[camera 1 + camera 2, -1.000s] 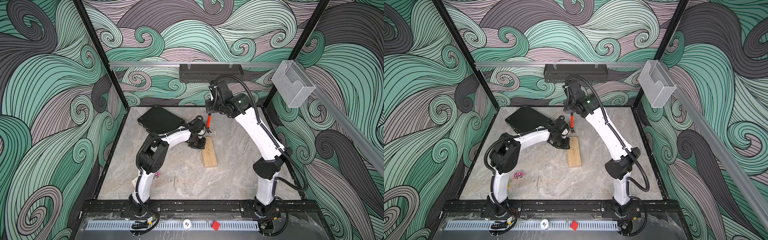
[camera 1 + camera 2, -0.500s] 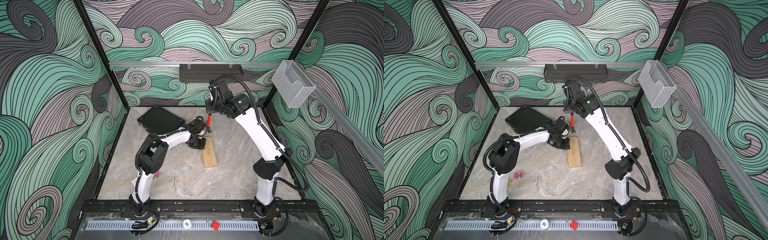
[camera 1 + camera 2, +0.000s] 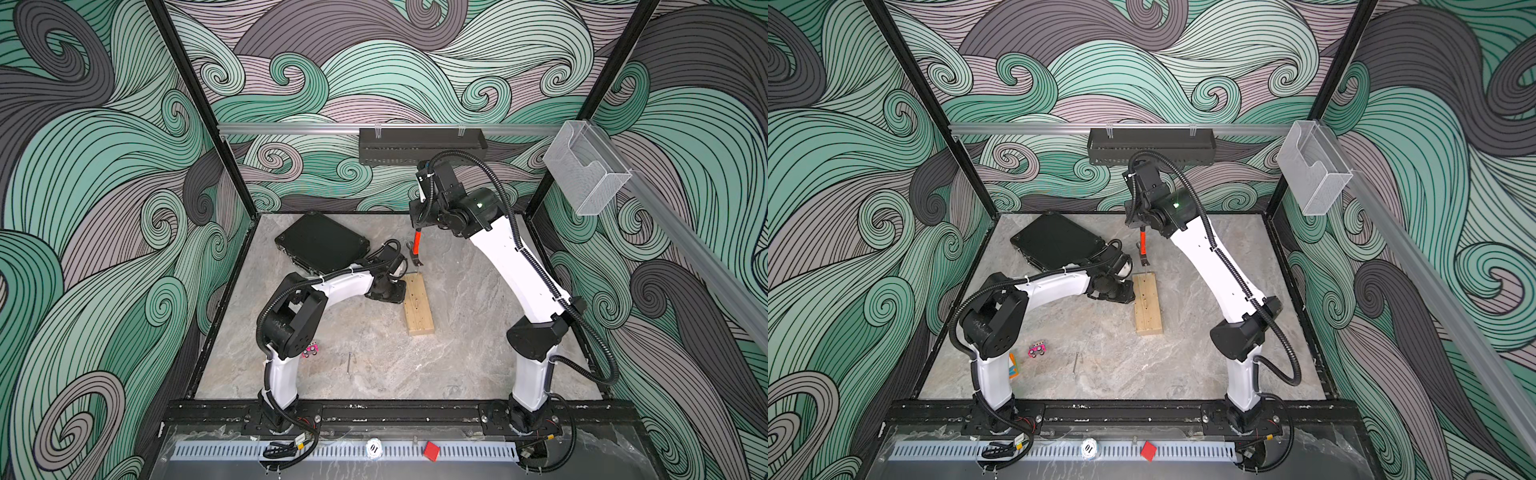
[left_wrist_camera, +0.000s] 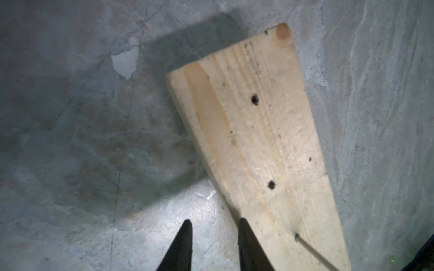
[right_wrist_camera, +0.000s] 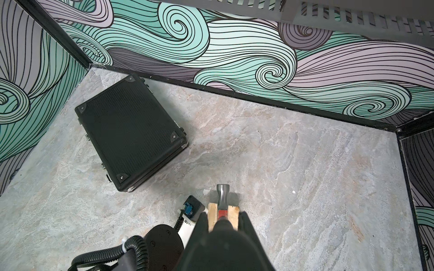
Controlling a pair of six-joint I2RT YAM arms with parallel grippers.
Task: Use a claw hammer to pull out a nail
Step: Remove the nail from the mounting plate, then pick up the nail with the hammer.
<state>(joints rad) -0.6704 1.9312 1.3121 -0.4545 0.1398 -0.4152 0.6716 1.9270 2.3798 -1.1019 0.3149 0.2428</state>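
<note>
**A:** Where is the claw hammer [image 5: 222, 194] sitting right now?

**B:** The right gripper [image 5: 223, 219] is clamping its red and black handle, so the grey head is hanging straight below the jaws. It is hovering well above the far end of the wooden block [image 4: 253, 140].

**A:** And the nail [image 4: 305, 244]?

**B:** It is sticking out of the block just beside the left gripper [image 4: 213, 223]. That gripper is showing a narrow gap and gripping nothing, with one fingertip [image 4: 243, 232] overlapping the block's edge.

**A:** How should the pull be going?

**B:** I'd be lowering the head slowly, sliding the claw's slot around the shank, then rocking on the curved head. The left gripper should be pressing the block down, otherwise the block is likely to be lifting with the nail.
</note>
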